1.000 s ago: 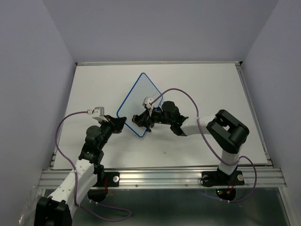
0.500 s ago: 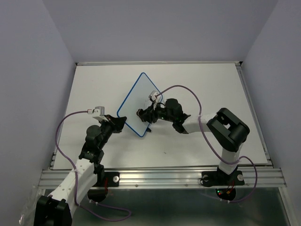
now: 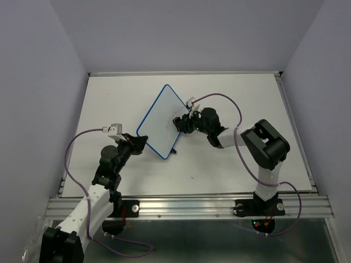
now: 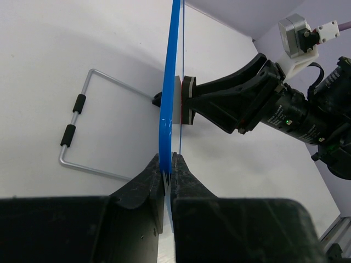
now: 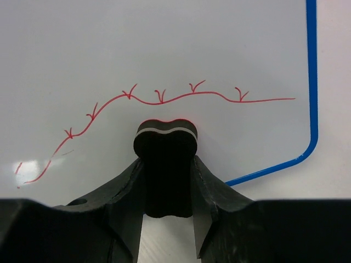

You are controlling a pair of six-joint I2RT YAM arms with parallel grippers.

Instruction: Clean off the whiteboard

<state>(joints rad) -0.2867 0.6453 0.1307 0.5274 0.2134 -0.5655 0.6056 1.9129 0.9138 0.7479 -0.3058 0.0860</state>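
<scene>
With the whiteboard point(image 3: 160, 121) propped on edge mid-worktop point(image 3: 247, 98), its blue frame pinched by the closed left hand point(image 4: 167, 170), and the right hand point(image 5: 165, 164) clamped on an eraser point(image 5: 165, 137) pressed to its face just beneath the red scribble point(image 5: 164, 99), erasing looks barely begun, since that line seems mostly left to wipe.

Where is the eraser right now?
The eraser sits between the right arm's fingers, against the whiteboard, just below the red line in the right wrist view.

The small blue-framed rectangular whiteboard point(image 5: 164, 49) has a smooth, glossy white face. Behind the board, a bent wire stand point(image 4: 80, 103) is bright bare metal. Against the board, a black block eraser point(image 5: 165, 159) looks matt, foam-like.
</scene>
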